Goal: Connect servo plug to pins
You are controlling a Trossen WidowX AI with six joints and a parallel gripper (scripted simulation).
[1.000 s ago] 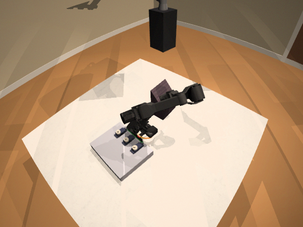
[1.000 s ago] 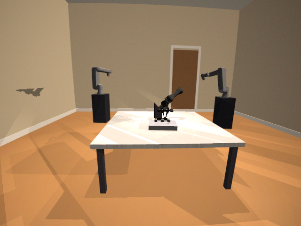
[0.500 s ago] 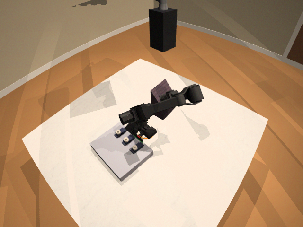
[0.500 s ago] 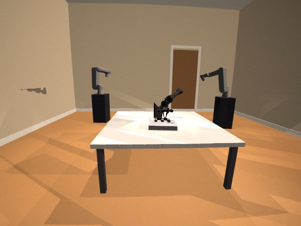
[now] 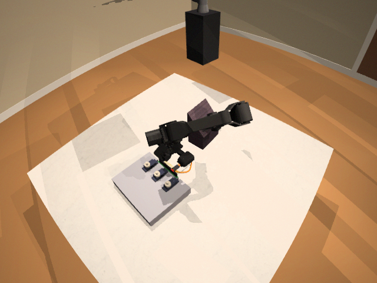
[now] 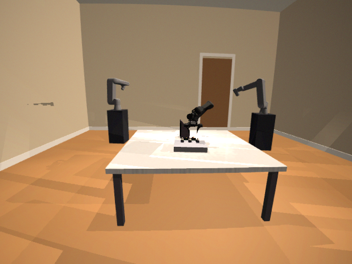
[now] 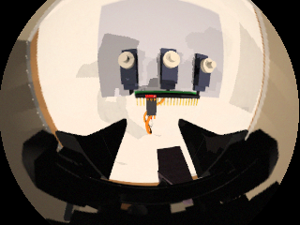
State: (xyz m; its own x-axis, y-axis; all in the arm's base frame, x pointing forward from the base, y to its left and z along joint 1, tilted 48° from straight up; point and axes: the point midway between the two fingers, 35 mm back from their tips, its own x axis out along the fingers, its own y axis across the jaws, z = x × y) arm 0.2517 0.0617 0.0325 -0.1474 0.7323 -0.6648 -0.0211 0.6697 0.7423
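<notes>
The dark plug (image 7: pixel 151 107) sits at the pin row in the wrist view, in front of the red band (image 7: pixel 150 96), long side square to the row. Its far end reaches close to the band; whether it is fully on, and where the dot is, cannot be told. An orange lead (image 7: pixel 146 120) (image 5: pixel 183 172) curls from its near end. Bare pins (image 7: pixel 180 101) stick out beside it and look straight. My gripper (image 7: pixel 153 121) is open and empty, with one finger on each side, just behind the plug. The grey holder (image 5: pixel 149 194) (image 6: pixel 190 148) carries three servos.
A dark wooden block (image 5: pixel 202 138) (image 7: pixel 174 161) stands on the white table (image 5: pixel 258 197) (image 6: pixel 227 163), behind the holder and close under the arm. Servo horns (image 5: pixel 156 174) (image 7: pixel 171 59) rise from the holder beyond the green board (image 7: pixel 178 93).
</notes>
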